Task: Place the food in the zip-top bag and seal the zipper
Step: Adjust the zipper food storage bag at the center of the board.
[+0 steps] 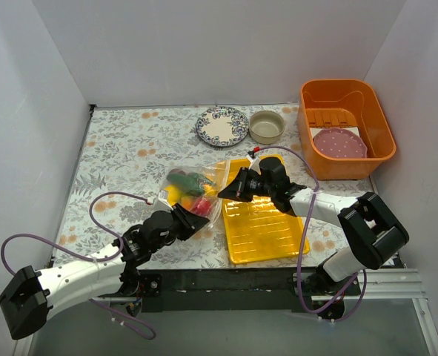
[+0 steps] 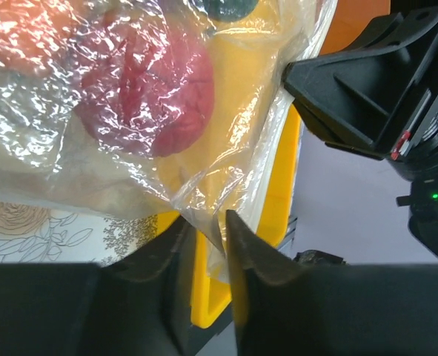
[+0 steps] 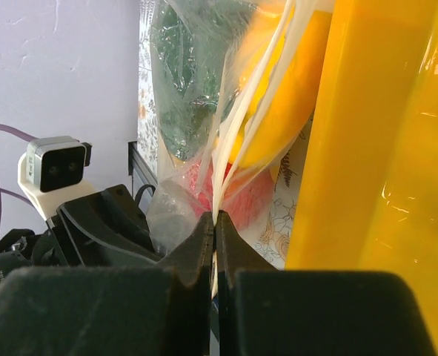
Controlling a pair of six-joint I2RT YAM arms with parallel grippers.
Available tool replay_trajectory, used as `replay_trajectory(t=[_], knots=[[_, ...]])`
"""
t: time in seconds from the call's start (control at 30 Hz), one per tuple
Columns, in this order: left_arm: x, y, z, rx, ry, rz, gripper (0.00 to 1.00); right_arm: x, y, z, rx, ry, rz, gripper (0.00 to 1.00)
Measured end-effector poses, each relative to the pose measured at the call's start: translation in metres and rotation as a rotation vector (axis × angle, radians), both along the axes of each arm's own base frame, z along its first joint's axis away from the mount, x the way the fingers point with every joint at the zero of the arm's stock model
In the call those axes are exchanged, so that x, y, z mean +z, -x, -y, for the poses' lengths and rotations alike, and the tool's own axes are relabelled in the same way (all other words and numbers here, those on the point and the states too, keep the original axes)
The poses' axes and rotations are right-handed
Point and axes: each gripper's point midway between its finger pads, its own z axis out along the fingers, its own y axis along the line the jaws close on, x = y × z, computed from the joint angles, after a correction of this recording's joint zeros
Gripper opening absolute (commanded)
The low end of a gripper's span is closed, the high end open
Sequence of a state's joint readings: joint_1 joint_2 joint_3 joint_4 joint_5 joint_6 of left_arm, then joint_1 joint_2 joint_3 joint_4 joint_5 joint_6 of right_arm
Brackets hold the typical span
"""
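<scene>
The zip-top bag (image 1: 193,194) lies on the flowered cloth just left of the yellow tray (image 1: 267,230), with the food (image 1: 187,189) inside it. Through the film I see a red piece (image 2: 148,96), a green piece (image 3: 185,74) and a yellow piece (image 3: 285,96). My right gripper (image 3: 216,216) is shut on the pale zipper (image 3: 241,119) at the bag's tray-side edge (image 1: 222,194). My left gripper (image 2: 207,220) sits at the bag's near corner (image 1: 204,220). Its jaws stand a little apart, and a flap of the bag's film (image 2: 211,226) hangs between them against one finger (image 2: 241,248).
An orange bin (image 1: 344,126) holding a pink plate (image 1: 339,142) stands at the back right. A patterned plate (image 1: 221,126) and a beige bowl (image 1: 267,126) sit at the back middle. White walls enclose the table on three sides.
</scene>
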State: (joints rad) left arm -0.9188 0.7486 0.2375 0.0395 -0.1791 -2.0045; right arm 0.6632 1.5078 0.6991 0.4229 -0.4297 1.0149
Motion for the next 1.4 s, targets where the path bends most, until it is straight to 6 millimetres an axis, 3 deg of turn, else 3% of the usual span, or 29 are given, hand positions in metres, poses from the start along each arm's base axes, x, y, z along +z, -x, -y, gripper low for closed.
replay_trajectory(t=[0.07, 0.1, 0.33, 0.43, 0.53, 0.67, 1.0, 1.07, 1.1, 1.2, 1.4], knots=[[0.001, -0.002, 0.001, 0.005, 0.003, 0.006, 0.01, 0.0, 0.0, 0.0, 0.0, -0.001, 0.001, 0.01], [0.001, -0.003, 0.002, 0.007, 0.004, 0.007, 0.0, -0.001, 0.0, 0.0, 0.0, 0.0, -0.001, 0.01], [0.003, -0.004, -0.001, 0.018, 0.005, 0.014, 0.0, -0.003, 0.002, 0.001, 0.006, 0.002, -0.004, 0.01], [0.009, -0.002, -0.004, 0.019, 0.021, 0.026, 0.1, -0.003, 0.003, 0.001, 0.014, 0.005, -0.002, 0.01], [0.013, 0.0, -0.007, 0.021, 0.028, 0.032, 0.11, -0.002, 0.004, 0.0, 0.022, 0.002, 0.003, 0.01], [0.012, 0.003, -0.012, 0.025, 0.031, 0.037, 0.01, -0.002, 0.002, -0.001, 0.022, -0.004, 0.002, 0.01], [0.005, 0.003, -0.021, 0.052, 0.01, 0.035, 0.0, 0.0, 0.003, -0.005, 0.041, -0.032, -0.004, 0.01], [0.005, 0.002, -0.022, 0.059, 0.007, 0.037, 0.0, 0.0, 0.003, -0.005, 0.042, -0.033, -0.005, 0.11], [0.005, 0.002, -0.023, 0.062, 0.005, 0.037, 0.0, 0.0, 0.003, -0.005, 0.043, -0.034, -0.005, 0.29], [0.004, 0.002, -0.025, 0.069, 0.0, 0.037, 0.0, -0.001, 0.004, -0.003, 0.049, -0.027, -0.006, 0.61], [0.001, 0.0, -0.024, 0.072, -0.014, 0.03, 0.0, 0.002, 0.009, 0.006, 0.062, 0.027, 0.008, 0.64]])
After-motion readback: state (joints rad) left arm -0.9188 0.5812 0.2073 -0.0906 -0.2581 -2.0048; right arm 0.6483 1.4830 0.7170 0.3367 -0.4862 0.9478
